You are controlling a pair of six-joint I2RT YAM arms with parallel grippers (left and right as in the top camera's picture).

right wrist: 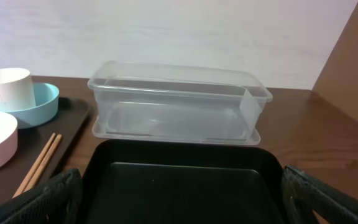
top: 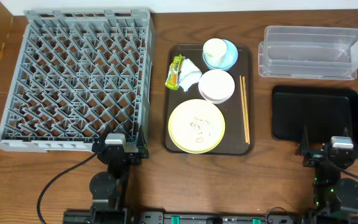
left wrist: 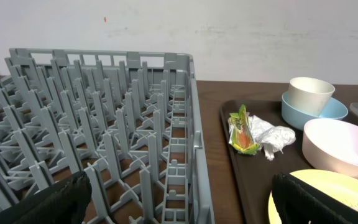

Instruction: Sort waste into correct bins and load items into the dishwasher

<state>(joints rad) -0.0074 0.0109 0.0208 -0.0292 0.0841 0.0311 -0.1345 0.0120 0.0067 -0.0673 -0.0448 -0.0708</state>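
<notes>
Left gripper [left wrist: 182, 202] and right gripper [right wrist: 182, 199] both spread, empty, near bench [top: 229, 186] edge. Napkin [top: 192, 73] lies on brown tray [top: 174, 134] beside wrapper [top: 175, 72]; pinch its crumpled peak from above, leaving wrapper behind.

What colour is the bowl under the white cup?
Light blue; the bowl shows best in the left wrist view.
</notes>
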